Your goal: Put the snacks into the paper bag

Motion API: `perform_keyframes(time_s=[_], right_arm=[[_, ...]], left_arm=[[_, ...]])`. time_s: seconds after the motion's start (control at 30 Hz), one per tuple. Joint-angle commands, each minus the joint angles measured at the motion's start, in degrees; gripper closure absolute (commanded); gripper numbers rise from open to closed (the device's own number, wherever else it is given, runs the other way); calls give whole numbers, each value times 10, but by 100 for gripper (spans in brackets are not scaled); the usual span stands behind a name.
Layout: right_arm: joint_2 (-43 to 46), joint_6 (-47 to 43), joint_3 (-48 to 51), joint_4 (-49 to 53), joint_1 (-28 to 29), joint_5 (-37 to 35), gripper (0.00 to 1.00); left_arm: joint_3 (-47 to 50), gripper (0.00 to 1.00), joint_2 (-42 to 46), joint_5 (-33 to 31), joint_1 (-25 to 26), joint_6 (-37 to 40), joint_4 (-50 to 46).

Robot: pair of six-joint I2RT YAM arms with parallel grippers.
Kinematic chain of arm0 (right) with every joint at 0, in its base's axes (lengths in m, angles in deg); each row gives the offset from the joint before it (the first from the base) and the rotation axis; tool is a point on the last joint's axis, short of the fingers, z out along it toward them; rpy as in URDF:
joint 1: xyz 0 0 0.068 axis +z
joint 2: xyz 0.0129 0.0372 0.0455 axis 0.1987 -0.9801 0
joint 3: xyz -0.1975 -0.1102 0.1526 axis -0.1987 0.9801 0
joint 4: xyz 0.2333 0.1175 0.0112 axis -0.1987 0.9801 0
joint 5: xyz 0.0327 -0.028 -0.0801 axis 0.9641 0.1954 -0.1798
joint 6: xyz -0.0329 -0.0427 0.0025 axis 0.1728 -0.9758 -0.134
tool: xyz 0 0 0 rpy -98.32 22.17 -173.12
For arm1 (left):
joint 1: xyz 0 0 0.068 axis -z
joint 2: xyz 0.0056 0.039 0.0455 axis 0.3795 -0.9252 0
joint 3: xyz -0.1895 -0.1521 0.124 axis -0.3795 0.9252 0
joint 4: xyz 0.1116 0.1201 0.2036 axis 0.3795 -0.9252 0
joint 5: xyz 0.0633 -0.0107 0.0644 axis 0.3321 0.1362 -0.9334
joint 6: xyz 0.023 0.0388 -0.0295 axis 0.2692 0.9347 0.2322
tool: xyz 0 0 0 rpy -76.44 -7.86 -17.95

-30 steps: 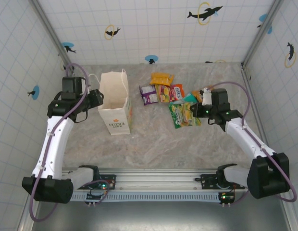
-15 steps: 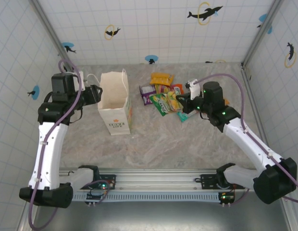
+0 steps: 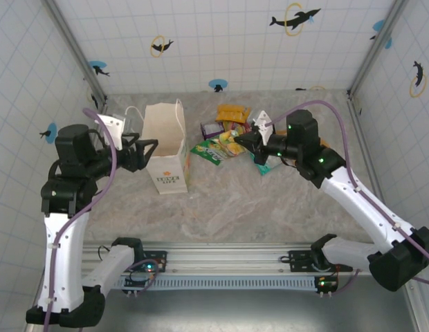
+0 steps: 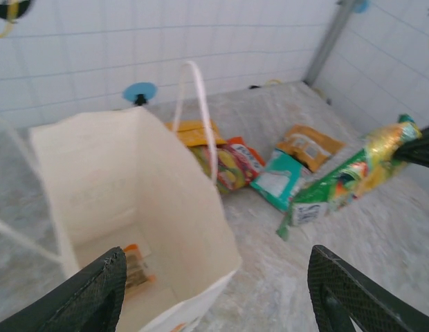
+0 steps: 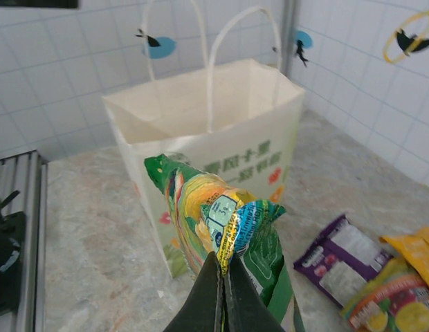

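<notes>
The right tool (image 5: pixel 221 280) was pinched shut on one end of a green packet (image 5: pixel 201 207), held clear of the worktop (image 3: pixel 256 200). The packet's long axis ran sideways, its free end toward the paper bag (image 3: pixel 169 176), with a bare strip of worktop between them. The left tool (image 3: pixel 151 148) stood spread wide, gripping nothing, by the bag's left rim. One bag stood upright, mouth open upward. One orange packet (image 4: pixel 135 266) lay on its floor. Six loose packets (image 4: pixel 277 181), overlapping, lay right of the bag.
</notes>
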Motion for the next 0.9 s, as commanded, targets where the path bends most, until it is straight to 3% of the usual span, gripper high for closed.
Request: perform_keyframes(time_s=[0.0, 0.1, 0.33, 0.6, 0.87], right_arm=[[6, -24, -31, -26, 11, 48, 100], [15, -23, -30, -41, 22, 71, 100], [19, -14, -38, -69, 54, 81, 100], [2, -13, -57, -67, 80, 72, 100], [-8, -14, -64, -67, 89, 68, 100]], left_arm=[[18, 30, -13, 122, -3, 56, 4], [16, 30, -25, 172, -3, 83, -19], [15, 29, -60, 189, 60, 97, -22], [-18, 29, -113, 135, 159, 109, -31], [-46, 33, -157, 33, 246, 122, -33]])
